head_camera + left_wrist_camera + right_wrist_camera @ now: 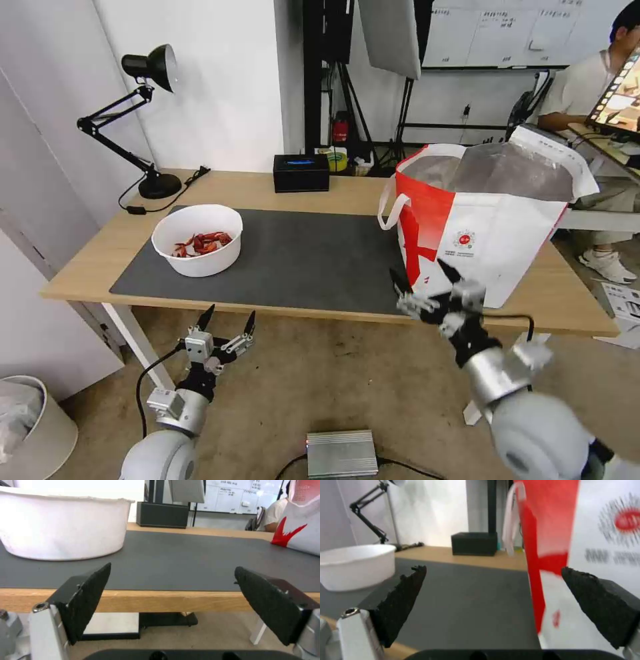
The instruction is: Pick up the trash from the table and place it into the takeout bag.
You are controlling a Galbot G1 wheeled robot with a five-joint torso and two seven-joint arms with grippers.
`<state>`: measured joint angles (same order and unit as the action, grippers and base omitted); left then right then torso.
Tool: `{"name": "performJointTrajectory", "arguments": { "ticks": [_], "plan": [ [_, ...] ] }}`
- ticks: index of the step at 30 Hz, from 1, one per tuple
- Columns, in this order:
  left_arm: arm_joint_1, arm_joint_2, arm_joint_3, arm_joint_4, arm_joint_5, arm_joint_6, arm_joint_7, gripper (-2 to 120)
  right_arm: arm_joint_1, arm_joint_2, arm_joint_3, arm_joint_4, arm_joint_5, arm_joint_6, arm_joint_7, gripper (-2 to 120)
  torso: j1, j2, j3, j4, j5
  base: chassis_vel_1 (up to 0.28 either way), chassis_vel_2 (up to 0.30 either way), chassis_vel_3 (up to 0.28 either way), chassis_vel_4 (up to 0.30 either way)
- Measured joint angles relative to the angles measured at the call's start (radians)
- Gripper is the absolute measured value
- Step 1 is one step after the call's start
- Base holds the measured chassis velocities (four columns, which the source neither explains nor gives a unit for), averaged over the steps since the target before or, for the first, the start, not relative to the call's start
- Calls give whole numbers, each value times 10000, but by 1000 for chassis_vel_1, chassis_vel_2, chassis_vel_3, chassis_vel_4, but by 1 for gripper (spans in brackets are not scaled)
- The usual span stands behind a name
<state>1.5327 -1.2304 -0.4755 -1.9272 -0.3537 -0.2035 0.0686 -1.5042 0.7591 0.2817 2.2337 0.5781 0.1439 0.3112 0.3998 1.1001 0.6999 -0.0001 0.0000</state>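
A white round bowl [197, 240] of red shell scraps, the trash, sits on the left part of the dark grey mat [300, 260] on the table [100, 257]. The big white-and-red takeout bag [487, 223] stands open on the table's right side, foil lining showing. My left gripper [228, 320] is held open just short of the table's front edge, in front of the bowl [63, 527]. My right gripper [427, 273] is open at the front edge, close to the bag's near left corner [603, 542]. Nothing is between either pair of fingers.
A black desk lamp [143, 113] and a black rectangular box [301, 173] stand at the table's back. A silver box [341, 453] lies on the floor near my base. A white bin [30, 427] stands low on the left.
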Motion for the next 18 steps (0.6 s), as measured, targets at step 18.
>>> {"name": "performJointTrajectory", "arguments": {
  "ticks": [18],
  "plan": [
    [-37, 96, -69, 40, -108, -23, 17, 100, -919, 706, -207, -1313, -939, 954, -231, 100, 1, -1, 1, 1, 0, 0, 0, 0, 0]
  ]
}}
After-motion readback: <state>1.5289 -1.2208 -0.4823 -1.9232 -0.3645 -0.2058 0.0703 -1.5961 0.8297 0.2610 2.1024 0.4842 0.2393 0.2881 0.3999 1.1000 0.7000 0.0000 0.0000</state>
